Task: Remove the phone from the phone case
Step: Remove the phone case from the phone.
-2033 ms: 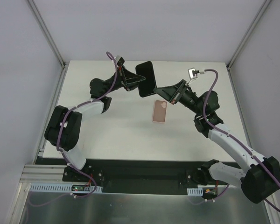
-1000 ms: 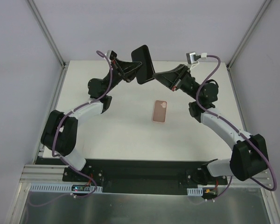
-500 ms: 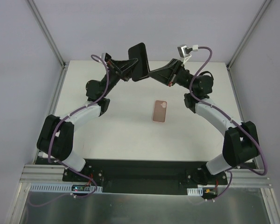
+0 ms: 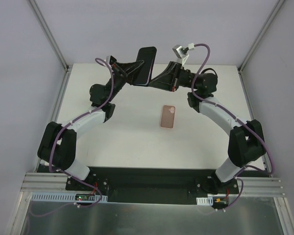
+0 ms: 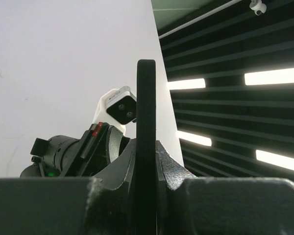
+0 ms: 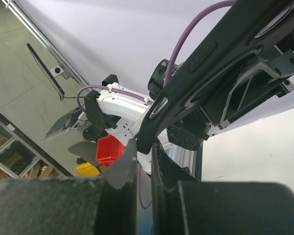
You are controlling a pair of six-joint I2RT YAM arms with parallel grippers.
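nearest me, the phone case (image 4: 167,117) lay flat and empty on the white table (image 4: 117,134), about mid-surface. beyond it, raised above the table's far edge, the phone (image 4: 146,65) hung pinched between the left gripper (image 4: 137,73) and the right gripper (image 4: 155,82), each clamped on it. i judged the separation done, with only setting down left. plain white walls (image 4: 186,29) stood behind the table and at its sides.

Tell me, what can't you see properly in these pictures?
- Left wrist view: the phone shows only its thin edge, faces turned away.
- Both wrist views: the phone case lies outside the frame.
- Top view: where the left gripper and right gripper pinch the phone is too small to tell.
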